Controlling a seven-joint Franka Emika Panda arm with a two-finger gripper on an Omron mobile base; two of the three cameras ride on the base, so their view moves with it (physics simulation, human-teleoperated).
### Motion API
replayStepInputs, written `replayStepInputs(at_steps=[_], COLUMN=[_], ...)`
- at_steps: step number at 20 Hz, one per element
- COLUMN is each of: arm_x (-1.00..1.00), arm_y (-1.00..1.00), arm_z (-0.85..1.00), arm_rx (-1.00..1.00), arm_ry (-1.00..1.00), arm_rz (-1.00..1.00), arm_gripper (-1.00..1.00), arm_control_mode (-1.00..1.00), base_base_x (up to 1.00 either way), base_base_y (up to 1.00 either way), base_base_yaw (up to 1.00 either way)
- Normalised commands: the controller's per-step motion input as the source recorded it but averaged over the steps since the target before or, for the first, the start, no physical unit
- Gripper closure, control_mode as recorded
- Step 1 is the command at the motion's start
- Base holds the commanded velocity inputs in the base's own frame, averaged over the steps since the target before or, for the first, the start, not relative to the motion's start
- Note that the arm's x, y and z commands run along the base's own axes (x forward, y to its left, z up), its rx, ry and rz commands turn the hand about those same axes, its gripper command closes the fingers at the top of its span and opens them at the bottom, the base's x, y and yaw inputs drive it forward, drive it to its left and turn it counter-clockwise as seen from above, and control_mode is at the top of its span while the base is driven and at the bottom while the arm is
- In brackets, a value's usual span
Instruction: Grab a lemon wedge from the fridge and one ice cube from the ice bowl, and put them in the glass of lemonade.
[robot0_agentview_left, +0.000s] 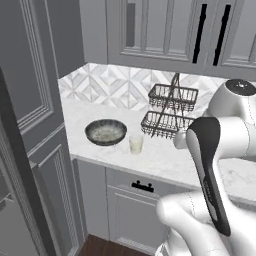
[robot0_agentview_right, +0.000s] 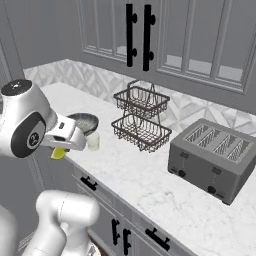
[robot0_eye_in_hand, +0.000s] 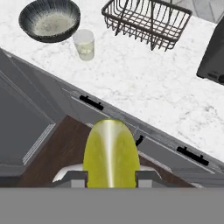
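1. My pincer is clamped on the lemon wedge; in the hand view the wedge sits upright between my two finger tips, rounded top up, pale stripe down its middle.
2. In the right base view the wedge shows as a small yellow bit under my hand, off the front edge of the desk, not over it.
3. Landmark: the glass of lemonade. It stands upright on the desk, near the front edge, pale yellow-green liquid in the lower part.
4. The ice bowl sits just beside the glass, on its left and slightly behind in the left base view. They look close but apart in the hand view, bowl up-left of the glass. Pale speckled inside; I can't make out single cubes.
5. A two-tier wire basket stands behind and right of the glass, near the tiled wall.
6. A toaster is well apart from the glass, further right past the basket.
7. My held wedge is in front of and below the glass, over the drawer fronts with black handles and dark wood floor.
8. A dark tall panel stands left of the glass, past the bowl, at the desk's end.
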Motion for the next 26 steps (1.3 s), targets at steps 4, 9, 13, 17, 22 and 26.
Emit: replayStepInputs(at_steps=[4,9,13,17,22,26], arm_x=[0.00,0.00,0.21,1.00,1.00,1.00], arm_y=[0.00,0.00,0.05,0.57,0.71,0.16], arm_z=[0.00,0.00,-0.02,-0.11,-0.43,-0.90], arm_rx=[0.00,0.00,0.00,0.01,0.00,-0.04], arm_ry=[0.00,0.00,0.00,0.01,0.11,0.20], arm_rz=[0.00,0.00,0.01,0.19,0.07,0.00], arm_gripper=[1.00,1.00,1.00,1.00,1.00,1.00], arm_control_mode=[1.00,1.00,-1.00,-1.00,-1.00,-1.00], base_base_x=[0.89,0.05,0.05,0.00,0.00,0.00], base_base_y=[0.11,0.00,0.00,0.00,0.00,0.00], base_base_yaw=[0.00,0.00,0.00,0.00,0.00,0.00])
